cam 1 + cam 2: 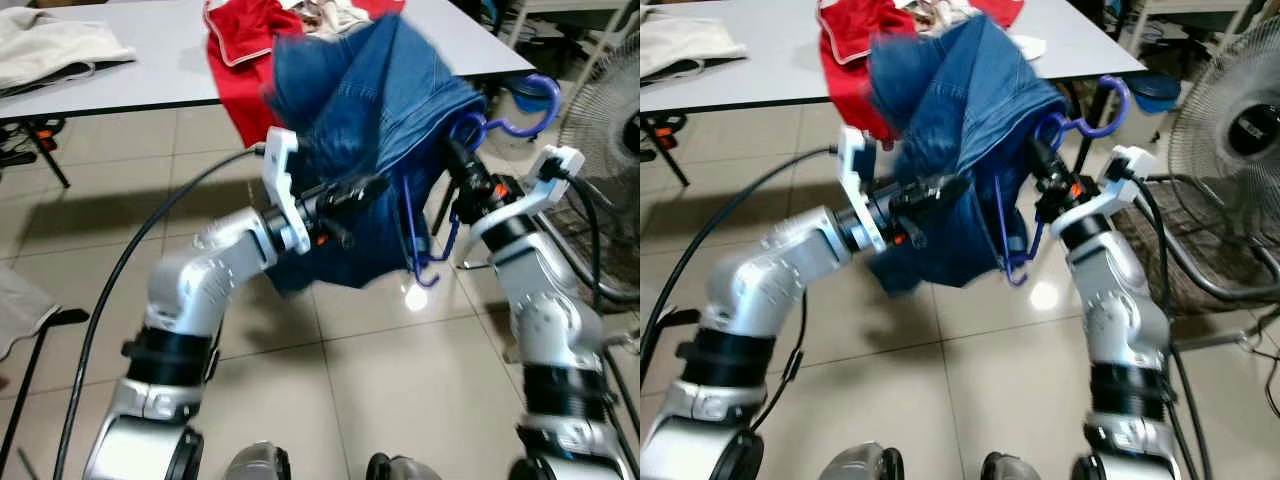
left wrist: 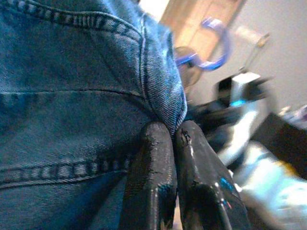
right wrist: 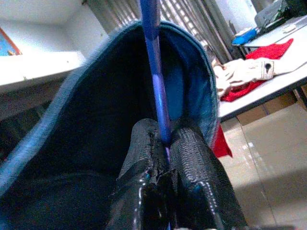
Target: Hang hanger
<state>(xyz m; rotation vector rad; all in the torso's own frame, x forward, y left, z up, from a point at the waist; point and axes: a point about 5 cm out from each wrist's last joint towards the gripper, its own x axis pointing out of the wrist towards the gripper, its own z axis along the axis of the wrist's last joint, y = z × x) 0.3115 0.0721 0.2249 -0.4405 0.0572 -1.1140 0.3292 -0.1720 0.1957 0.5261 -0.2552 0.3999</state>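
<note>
Holding the blue plastic hanger [image 1: 470, 160] with my right gripper [image 1: 462, 165], I note its fingers pinched tight on the thin bar, as the right wrist view confirms. My left gripper [image 1: 350, 190] is closed on a seamed edge of the denim garment [image 1: 380, 120] draped over that hanger; the left wrist view shows both fingers [image 2: 158, 167] clamped on the fold.

Landmark: the grey table [image 1: 150, 70]. The hanger and denim are held in the air just in front of its near edge, above the tiled floor [image 1: 380, 380]. A red garment [image 1: 240, 50] hangs over that edge directly behind the denim, and a pale cloth [image 1: 50, 50] lies on the far left of the tabletop.

Handling judgement: the hanger is light, stiff and probably slick, so it may twist in the grip. The denim is heavy, soft and liable to slide. I would keep hold near the hook [image 1: 525, 110], with the seam supported.

Clearance: a pedestal fan [image 1: 600, 130] stands close beside my right arm, right of the table, with cables [image 1: 590, 270] below it. Open floor lies in front of the table. No rail is visible.
</note>
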